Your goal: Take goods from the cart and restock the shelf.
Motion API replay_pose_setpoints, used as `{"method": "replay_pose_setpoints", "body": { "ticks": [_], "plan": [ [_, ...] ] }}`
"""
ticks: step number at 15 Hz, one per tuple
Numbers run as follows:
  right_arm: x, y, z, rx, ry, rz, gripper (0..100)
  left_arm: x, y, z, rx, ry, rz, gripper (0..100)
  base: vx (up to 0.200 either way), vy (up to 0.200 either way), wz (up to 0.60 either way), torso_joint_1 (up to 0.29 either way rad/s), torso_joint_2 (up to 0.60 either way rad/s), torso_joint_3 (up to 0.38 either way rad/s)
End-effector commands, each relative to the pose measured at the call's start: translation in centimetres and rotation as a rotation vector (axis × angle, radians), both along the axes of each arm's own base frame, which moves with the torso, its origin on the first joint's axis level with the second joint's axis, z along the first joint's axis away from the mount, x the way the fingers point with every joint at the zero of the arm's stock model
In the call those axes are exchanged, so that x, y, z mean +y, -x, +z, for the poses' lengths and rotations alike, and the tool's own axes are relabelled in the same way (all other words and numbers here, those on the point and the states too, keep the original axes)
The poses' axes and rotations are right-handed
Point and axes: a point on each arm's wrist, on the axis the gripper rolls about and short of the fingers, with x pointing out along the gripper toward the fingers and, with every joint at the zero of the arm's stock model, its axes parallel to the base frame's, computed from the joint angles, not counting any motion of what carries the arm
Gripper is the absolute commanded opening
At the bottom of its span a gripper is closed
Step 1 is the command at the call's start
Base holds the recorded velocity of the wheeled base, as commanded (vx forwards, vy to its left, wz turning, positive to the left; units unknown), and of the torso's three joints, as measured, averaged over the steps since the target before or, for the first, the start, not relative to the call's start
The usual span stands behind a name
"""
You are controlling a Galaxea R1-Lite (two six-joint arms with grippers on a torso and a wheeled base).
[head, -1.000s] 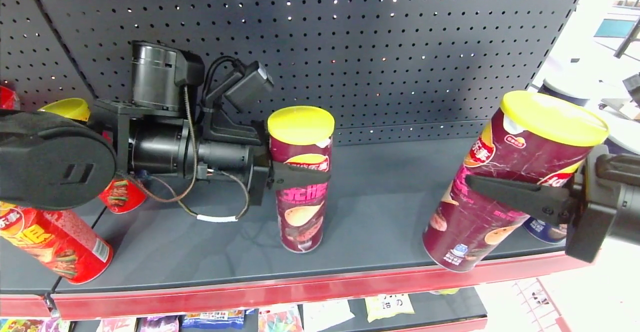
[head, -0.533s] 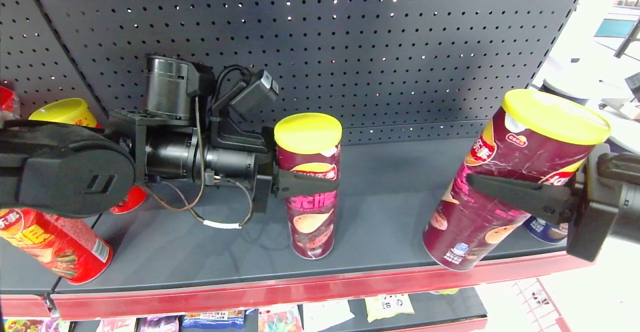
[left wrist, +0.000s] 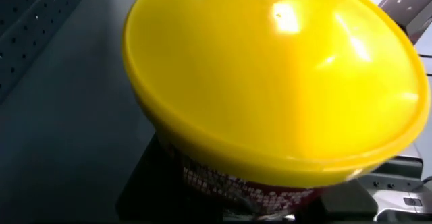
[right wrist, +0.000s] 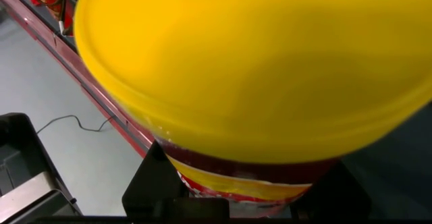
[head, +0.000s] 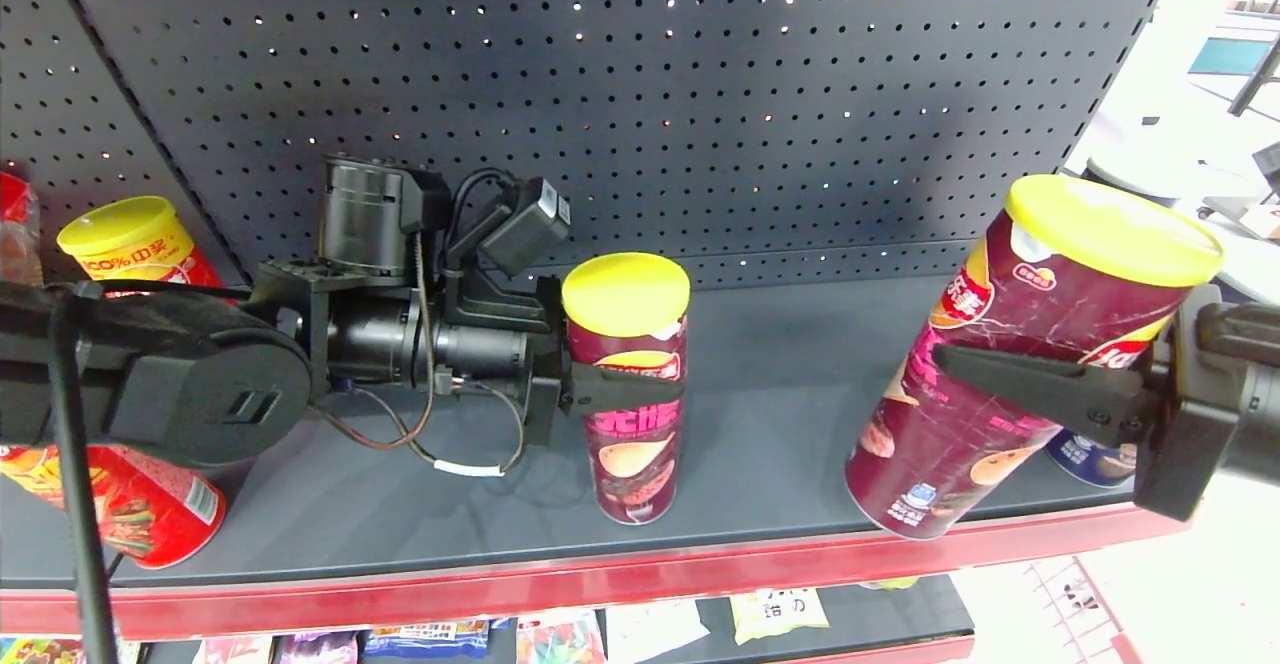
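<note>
My left gripper (head: 625,384) is shut on a maroon chip can (head: 630,424) with a yellow lid (left wrist: 270,75); the can stands upright on the dark shelf (head: 760,384), near its middle. At the shelf's right front edge my right gripper (head: 1040,389) is shut on a second maroon chip can (head: 990,364), also yellow-lidded (right wrist: 256,62). This can is tilted, its base (head: 900,514) at the red front lip (head: 600,579).
Red chip cans stand at the shelf's left: one with a yellow lid (head: 135,239) at the back, another (head: 140,504) near the front. A blue can (head: 1090,459) sits behind the right can. A pegboard (head: 640,94) backs the shelf. Packets (head: 560,634) lie on the lower shelf.
The left arm has carried its can to the right and slightly toward the shelf's front, still upright. The right gripper and its tilted can have barely moved.
</note>
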Motion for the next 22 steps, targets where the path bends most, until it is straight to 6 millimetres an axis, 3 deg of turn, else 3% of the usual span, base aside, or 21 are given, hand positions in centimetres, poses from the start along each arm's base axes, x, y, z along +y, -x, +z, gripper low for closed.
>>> {"method": "replay_pose_setpoints", "body": {
  "ticks": [1,19,20,22],
  "plan": [
    [0.0,0.0,0.0,0.001,0.001,0.001,0,0.0,0.0,-0.3,0.009,-0.005,0.000,0,0.000,0.000,0.00,0.000,0.00,0.000],
    [0.0,0.0,0.0,0.000,0.000,0.001,0,0.8,1.6,-0.7,0.052,-0.014,-0.002,0,0.000,0.000,0.00,0.000,0.00,0.000],
    [0.0,0.0,0.0,0.001,0.001,0.001,0,0.8,1.6,-0.7,0.051,-0.014,-0.002,100,0.000,0.000,0.00,0.000,0.00,0.000],
    [0.0,0.0,0.0,0.000,0.000,0.002,0,0.9,1.7,-0.6,0.048,-0.012,0.000,100,0.000,0.000,0.00,0.000,0.00,0.000]
  ]
}}
